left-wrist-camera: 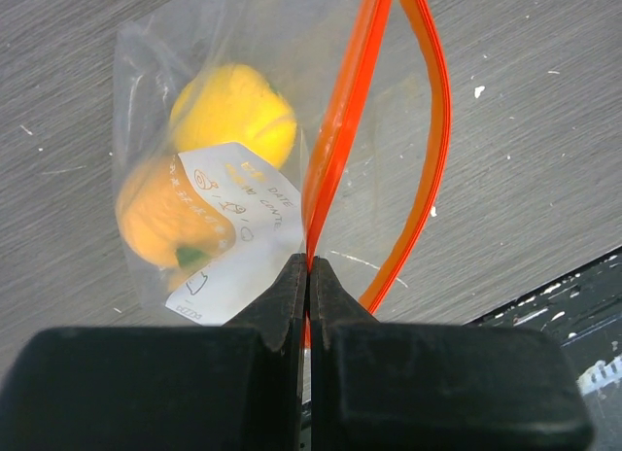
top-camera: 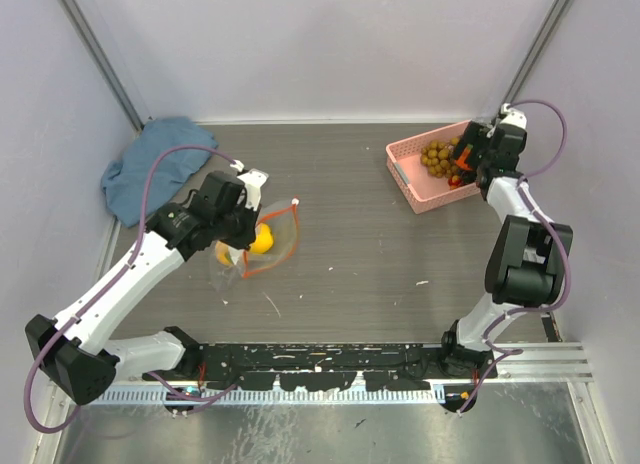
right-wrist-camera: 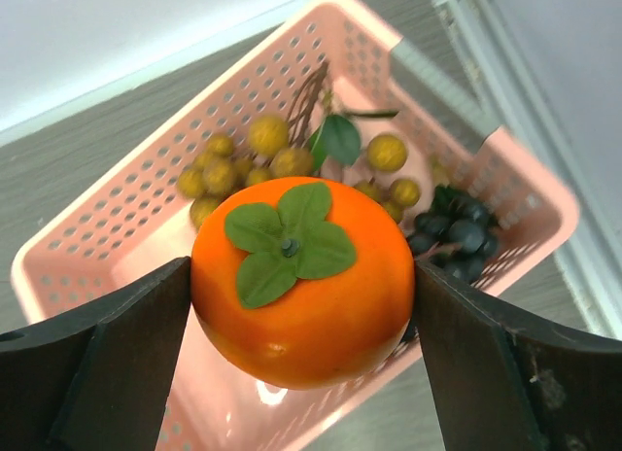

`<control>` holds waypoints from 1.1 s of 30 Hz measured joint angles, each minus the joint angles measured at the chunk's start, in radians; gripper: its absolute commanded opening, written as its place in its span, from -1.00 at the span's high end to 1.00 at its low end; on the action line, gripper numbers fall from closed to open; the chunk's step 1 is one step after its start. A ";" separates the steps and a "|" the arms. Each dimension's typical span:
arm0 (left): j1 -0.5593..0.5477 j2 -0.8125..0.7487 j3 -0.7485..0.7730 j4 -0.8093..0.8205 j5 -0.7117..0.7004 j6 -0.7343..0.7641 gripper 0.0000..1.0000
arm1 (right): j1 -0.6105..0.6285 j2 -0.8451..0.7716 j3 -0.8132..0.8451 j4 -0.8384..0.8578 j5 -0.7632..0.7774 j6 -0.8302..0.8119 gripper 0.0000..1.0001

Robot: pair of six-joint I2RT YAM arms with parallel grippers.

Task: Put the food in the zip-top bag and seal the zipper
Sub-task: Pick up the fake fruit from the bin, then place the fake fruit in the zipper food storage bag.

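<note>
Top view: clear crinkly zip-top bag (top-camera: 268, 240) lies well left of pink perforated basket (top-camera: 404, 177). Left wrist: left gripper (left-wrist-camera: 309, 269) pinches orange-red zipper strip (left-wrist-camera: 336, 130), mouth open. Right wrist: right gripper (right-wrist-camera: 303, 276), above basket, clasps round orange green-topped fruit (right-wrist-camera: 321, 320).

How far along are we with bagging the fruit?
Done: yellow fruit and orange-peach fruit lie inside the zip-top bag. In hand: left gripper pinches the open zipper at one end; right gripper holds the green-topped orange fruit over the pink basket. Left: bag it, the olive-brown grapes, then seal.
</note>
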 measured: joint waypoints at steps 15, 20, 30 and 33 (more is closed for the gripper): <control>0.000 0.060 0.086 -0.028 0.025 -0.101 1.00 | 0.326 -0.373 -0.342 0.064 -0.158 0.082 -0.57; 0.000 0.060 0.086 -0.016 0.034 -0.129 1.00 | 0.470 -0.451 -0.414 0.082 -0.190 0.106 -0.57; 0.000 0.060 0.076 0.042 0.082 -0.174 1.00 | 0.697 -0.587 -0.518 0.166 -0.235 0.137 -0.57; 0.000 0.060 0.065 0.065 0.108 -0.183 1.00 | 0.769 -0.592 -0.556 0.232 -0.249 0.152 -0.58</control>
